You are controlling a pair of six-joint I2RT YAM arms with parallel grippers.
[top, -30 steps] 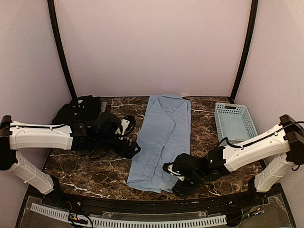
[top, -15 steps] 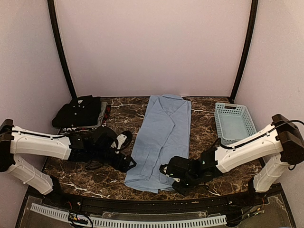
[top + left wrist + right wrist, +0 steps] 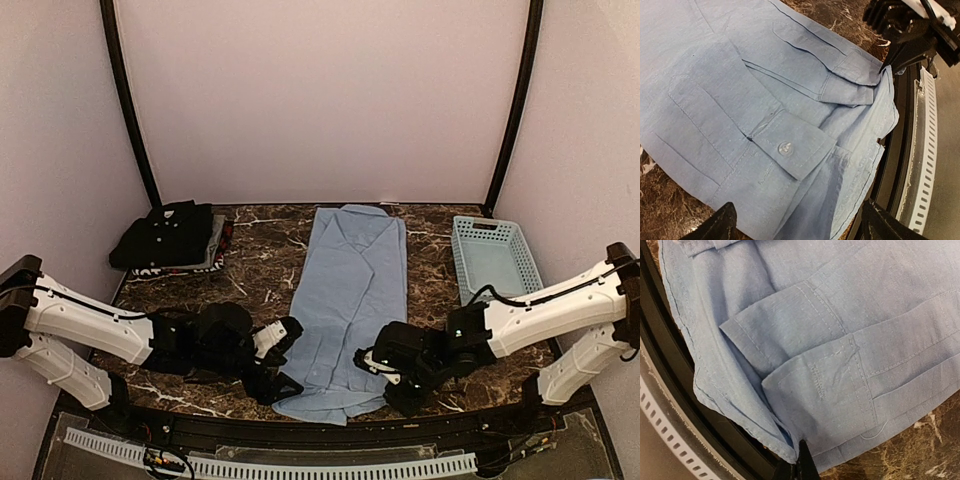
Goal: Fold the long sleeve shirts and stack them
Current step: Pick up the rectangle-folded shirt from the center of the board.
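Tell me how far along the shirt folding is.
Done: black shirt folded at back left; blue shirt has its sleeves tucked in. In hand: right pincer pinches its near hem, left pincer open over the other corner. Left: fold it up, stack it.

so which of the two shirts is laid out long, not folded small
The large light blue cloth shirt, stretched lengthwise in the middle; the black collared shirt sits as a compact folded bundle at the far left.
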